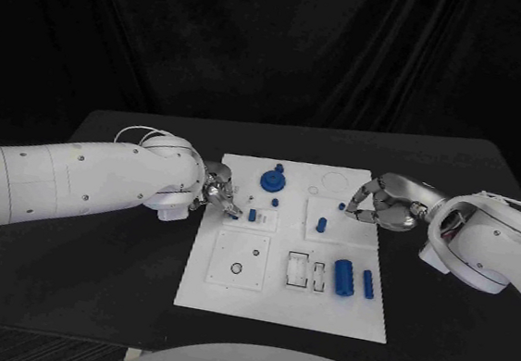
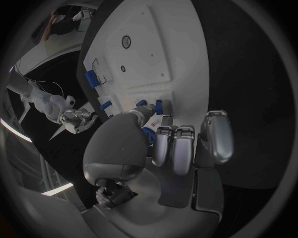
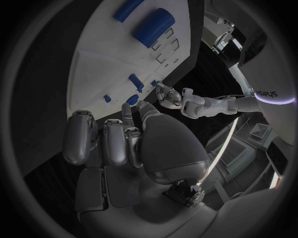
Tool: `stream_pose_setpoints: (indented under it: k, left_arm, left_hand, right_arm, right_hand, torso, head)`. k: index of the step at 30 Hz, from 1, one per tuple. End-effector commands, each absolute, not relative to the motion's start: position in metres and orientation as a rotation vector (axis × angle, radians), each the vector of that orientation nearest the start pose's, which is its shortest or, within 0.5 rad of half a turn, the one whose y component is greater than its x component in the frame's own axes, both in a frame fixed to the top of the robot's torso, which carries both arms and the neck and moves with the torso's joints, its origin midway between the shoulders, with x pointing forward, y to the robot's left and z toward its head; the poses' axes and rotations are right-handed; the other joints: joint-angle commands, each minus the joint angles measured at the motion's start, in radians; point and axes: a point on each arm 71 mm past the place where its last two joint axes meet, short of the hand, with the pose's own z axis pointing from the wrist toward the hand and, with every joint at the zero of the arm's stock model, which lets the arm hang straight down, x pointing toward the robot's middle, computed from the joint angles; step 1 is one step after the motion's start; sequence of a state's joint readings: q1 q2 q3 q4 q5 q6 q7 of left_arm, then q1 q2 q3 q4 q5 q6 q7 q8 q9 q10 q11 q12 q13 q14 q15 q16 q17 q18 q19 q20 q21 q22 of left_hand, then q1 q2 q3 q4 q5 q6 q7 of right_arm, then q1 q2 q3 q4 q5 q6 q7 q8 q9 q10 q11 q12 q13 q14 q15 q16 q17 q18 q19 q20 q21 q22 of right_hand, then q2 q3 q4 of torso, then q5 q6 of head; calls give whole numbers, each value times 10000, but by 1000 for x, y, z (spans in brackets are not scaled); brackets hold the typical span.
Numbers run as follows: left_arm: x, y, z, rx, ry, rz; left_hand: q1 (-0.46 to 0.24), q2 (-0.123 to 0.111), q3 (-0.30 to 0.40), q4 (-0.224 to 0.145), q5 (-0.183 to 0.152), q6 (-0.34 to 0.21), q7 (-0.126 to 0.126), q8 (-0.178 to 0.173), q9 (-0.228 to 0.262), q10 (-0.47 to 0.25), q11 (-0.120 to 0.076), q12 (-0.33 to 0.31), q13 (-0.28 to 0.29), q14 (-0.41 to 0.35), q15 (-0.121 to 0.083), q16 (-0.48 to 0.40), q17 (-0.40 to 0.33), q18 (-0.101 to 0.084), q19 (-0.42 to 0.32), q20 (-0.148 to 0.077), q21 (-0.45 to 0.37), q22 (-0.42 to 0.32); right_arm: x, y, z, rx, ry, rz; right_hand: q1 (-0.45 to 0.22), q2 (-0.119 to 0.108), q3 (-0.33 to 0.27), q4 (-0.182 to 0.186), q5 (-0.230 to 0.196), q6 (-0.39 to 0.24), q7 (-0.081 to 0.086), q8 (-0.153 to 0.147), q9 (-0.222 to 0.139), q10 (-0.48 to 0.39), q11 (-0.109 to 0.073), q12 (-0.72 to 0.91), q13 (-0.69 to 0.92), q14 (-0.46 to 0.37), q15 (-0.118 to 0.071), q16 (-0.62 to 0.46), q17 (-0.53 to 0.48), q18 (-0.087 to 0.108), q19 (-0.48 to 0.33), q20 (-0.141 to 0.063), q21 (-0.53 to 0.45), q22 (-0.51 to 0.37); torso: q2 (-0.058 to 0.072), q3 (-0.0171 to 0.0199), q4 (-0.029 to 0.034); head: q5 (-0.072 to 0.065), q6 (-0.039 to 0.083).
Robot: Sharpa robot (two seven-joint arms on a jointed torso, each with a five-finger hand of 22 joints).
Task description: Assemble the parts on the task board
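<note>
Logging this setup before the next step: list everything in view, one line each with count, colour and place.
table: one, black, under everything
task board: one, white, middle of the table
gear-like part: one, blue, far end of the board
small parts: a few, blue, middle of the board
cylinders: two, blue, lying at the board's right near side
left hand: silver, fingers at the board's left edge, by a small blue part
right hand: silver, fingers curled, at the board's right edge

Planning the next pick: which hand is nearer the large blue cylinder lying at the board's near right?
Right. The right hand hovers at the board's far right edge, just beyond the large blue cylinder; the left hand sits across the task board at its left edge.
</note>
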State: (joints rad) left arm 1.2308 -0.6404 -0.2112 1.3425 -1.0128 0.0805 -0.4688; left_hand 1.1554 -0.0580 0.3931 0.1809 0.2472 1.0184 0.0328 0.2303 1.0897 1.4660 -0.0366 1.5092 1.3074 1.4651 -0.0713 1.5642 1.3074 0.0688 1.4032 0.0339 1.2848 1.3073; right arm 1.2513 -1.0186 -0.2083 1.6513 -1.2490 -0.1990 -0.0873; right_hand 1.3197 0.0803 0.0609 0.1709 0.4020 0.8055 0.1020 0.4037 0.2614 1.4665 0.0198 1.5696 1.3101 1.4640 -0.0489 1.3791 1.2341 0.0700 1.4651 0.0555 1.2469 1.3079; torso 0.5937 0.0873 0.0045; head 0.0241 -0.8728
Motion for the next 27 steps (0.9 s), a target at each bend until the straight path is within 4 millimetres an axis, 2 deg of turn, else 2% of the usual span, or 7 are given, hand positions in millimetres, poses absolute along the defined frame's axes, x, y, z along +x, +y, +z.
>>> stream_pose_setpoints:
  k: [1,5,7,12,16,23,27]
  left_arm:
    - [482,169,-280,-1312,24124,-4068]
    - [482,169,-280,-1290,24127,-4106]
    - [483,169,-280,-1296,24119,-4112]
    - [483,170,-280,-1327,24098,-4097]
    - [483,171,-280,-1331,24128,-4055]
    - [483,173,-281,-1347,24185,-3957]
    - [483,174,-280,-1397,24127,-3974]
  left_hand:
    - [-432,7,-441,331,-797,-6,115,-213,-201,561,125,-64,2057,1057,23,66,2634,-26,11,88,-58,1742]
    - [-1178,-43,-1367,912,-1866,-73,271,-683,-738,549,256,-73,2049,1057,133,66,2634,-21,-3,184,-106,1735]
    - [-1541,-54,-1799,1069,-1973,-24,302,-813,-920,538,279,-83,2040,1057,157,66,2634,-15,-12,216,-127,1732]
    - [-2482,245,-2575,1113,-1969,-3,332,-945,-1107,522,329,-94,2033,1057,195,66,2634,-5,-39,255,-169,1725]
    - [-2730,558,-2884,1127,-1950,88,306,-805,-1021,519,319,-91,2036,1057,195,66,2634,-4,-39,266,-162,1729]
    - [-2652,805,-3074,1098,-1805,176,258,-570,-818,514,284,-93,2034,1057,176,66,2634,1,-47,259,-175,1726]
    - [-2302,1035,-3357,1097,-1234,81,194,-150,-311,509,232,-95,2032,1057,133,66,2634,-1,-39,219,-158,1731]
  right_arm:
    - [439,-250,-222,-231,19597,6617]
    - [439,-250,-223,-230,19608,6612]
    - [439,-250,-223,-228,19611,6608]
    - [439,-250,-223,-228,19622,6603]
    - [439,-250,-223,-231,19630,6601]
    - [439,-250,-223,-238,19636,6607]
    - [439,-250,-223,-236,19625,6613]
  right_hand:
    - [121,10,72,-19,52,50,-9,-25,12,956,-18,-63,2454,474,-54,-54,-21,-12,124,-32,-64,1711]
    - [126,13,77,-24,55,54,-11,-23,13,959,-20,-61,2458,474,-55,-52,-19,-12,123,-32,-68,1710]
    - [126,13,77,-24,55,54,-11,-23,13,959,-20,-61,2458,474,-55,-52,-19,-12,123,-32,-68,1710]
    - [152,16,101,-55,77,65,-18,-20,18,958,-25,-62,2457,475,-57,-52,-19,-12,124,-33,-67,1710]
    - [173,14,120,-82,105,69,-20,-21,22,959,-29,-61,2458,474,-60,-55,-24,-11,124,-35,-68,1710]
    - [202,3,158,-134,202,72,-19,-27,28,954,-30,-66,2450,472,-64,-63,-37,-12,126,-39,-67,1711]
    - [208,3,168,-145,229,72,-19,-29,29,948,-30,-71,2440,471,-64,-66,-42,-10,124,-40,-76,1709]
  torso:
    - [1,-1,2]
    - [0,-1,3]
    - [1,-1,1]
    - [0,1,1]
    - [0,-1,1]
    - [0,-1,2]
    - [1,1,2]
  head:
    - [7,2]
    - [-10,2]
    - [-5,2]
    - [-1,2]
    - [4,2]
    - [2,2]
    - [1,2]
